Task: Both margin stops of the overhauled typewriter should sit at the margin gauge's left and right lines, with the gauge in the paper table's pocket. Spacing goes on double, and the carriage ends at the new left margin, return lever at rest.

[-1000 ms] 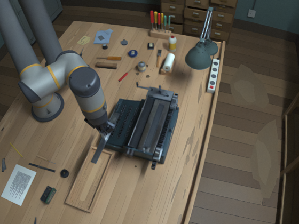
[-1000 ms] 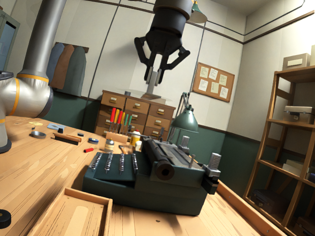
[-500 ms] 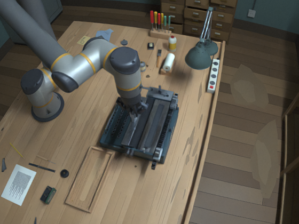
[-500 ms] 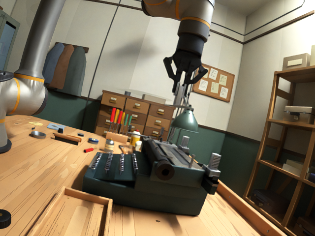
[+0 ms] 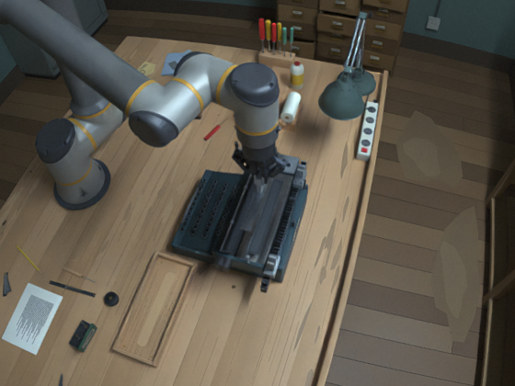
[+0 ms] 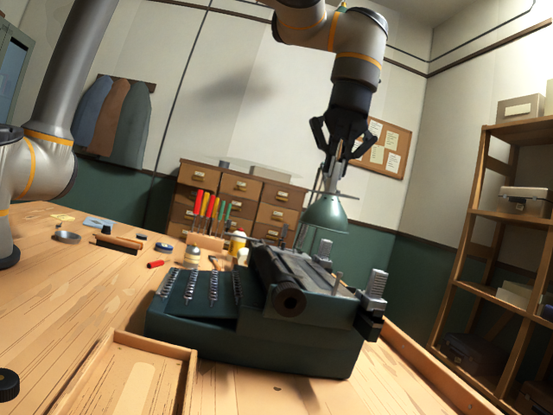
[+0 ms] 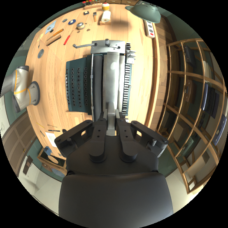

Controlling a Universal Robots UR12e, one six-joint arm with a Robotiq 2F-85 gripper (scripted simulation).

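The margin gauge (image 7: 111, 85), a long pale metal strip, hangs in the air above the typewriter (image 5: 243, 220), running along the carriage over the paper table (image 7: 119, 80). In the second side camera the gauge (image 6: 336, 193) is well clear of the machine (image 6: 268, 308). The dark platen (image 7: 97, 83) lies left of the paper table, and the toothed margin rack (image 7: 126, 85) lies right of it. The return lever (image 7: 84, 45) sticks out at the carriage's far end. My gripper (image 7: 111, 119) is closed and holds the gauge by one end.
Behind the typewriter stand a screwdriver block (image 5: 275, 43), a glue bottle (image 5: 297, 74), a paper roll (image 5: 290, 106) and a green desk lamp (image 5: 342, 96). An empty wooden tray (image 5: 154, 307) lies in front of the typewriter. A power strip (image 5: 367, 129) lies along the bench's right edge.
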